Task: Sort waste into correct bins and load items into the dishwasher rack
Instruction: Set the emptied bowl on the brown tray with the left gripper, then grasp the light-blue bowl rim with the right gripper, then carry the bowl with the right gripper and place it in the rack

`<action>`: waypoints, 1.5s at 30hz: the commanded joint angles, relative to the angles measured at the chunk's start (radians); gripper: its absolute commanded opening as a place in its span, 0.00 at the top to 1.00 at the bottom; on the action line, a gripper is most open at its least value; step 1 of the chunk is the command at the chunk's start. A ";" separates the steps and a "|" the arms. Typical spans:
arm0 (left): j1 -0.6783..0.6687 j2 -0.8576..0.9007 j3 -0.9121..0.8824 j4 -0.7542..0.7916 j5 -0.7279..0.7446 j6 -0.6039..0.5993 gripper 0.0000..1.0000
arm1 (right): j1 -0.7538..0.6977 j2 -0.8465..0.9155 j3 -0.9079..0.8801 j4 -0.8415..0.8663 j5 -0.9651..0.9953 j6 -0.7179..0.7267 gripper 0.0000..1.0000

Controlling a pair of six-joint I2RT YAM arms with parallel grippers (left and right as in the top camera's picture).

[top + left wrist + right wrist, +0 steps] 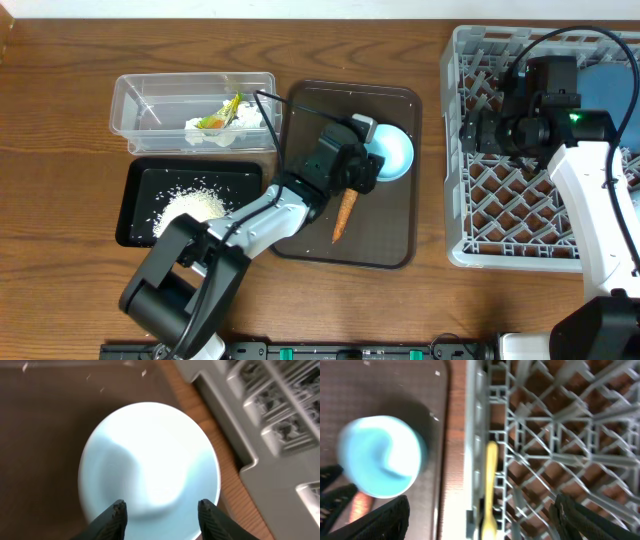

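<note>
My left pincer (pixel 162 506) is let go, its two fingers (pixel 118 512) apart with nothing pinched between them. It hangs over the brown tray (pixel 390 225), right by the blue cup (pixel 150 460), and I see the cup through the gap. The cup sits on the brown tray, near the side next to the rack (pixel 458 200). The carrot stick (pixel 343 217) lies flat on the same tray, just beside my left pincer and apart from the cup. My right pincer (pixel 481 501) is wide open too and holds nothing. It hangs over the rack's edge, on the side close to the brown tray. Under it the spoon (pixel 490 480) lies in the rack along that edge. A blue plate (pixel 612 80) shows in the far corner of the rack, partly hidden by my right arm. The tub (pixel 135 100) holds the tissue (pixel 240 130) and the wrapper (pixel 226 108). Next to it, the black tray (pixel 135 210) has a heap of rice (pixel 195 208). All of it sits on a wood table (pixel 60 120).
</note>
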 commanded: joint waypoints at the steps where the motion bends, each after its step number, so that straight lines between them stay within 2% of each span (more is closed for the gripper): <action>1: 0.039 -0.090 0.014 -0.066 -0.005 0.006 0.51 | 0.017 -0.005 0.011 0.025 -0.098 0.002 0.11; 10: 0.196 -0.339 0.014 -0.483 -0.006 0.006 0.50 | 0.077 0.017 0.011 0.145 -0.142 0.002 0.13; 17: 0.332 -0.453 0.014 -0.689 -0.006 0.006 0.50 | 0.184 0.122 0.011 0.217 -0.112 0.002 0.17; 22: 0.390 -0.465 0.014 -0.748 -0.006 0.006 0.50 | 0.236 0.237 0.011 0.263 -0.038 0.020 0.31; 28: 0.393 -0.465 0.014 -0.768 -0.006 0.006 0.50 | 0.249 0.355 0.011 0.261 0.007 0.100 0.40; 32: 0.393 -0.465 0.014 -0.767 -0.006 0.006 0.50 | 0.254 0.397 0.011 0.259 -0.008 0.108 0.54; 41: 0.393 -0.465 0.014 -0.767 -0.006 0.006 0.49 | 0.259 0.409 0.011 0.264 -0.007 0.108 0.99; 45: 0.393 -0.465 0.014 -0.767 -0.006 0.006 0.49 | 0.259 0.409 0.011 0.263 -0.006 0.108 0.99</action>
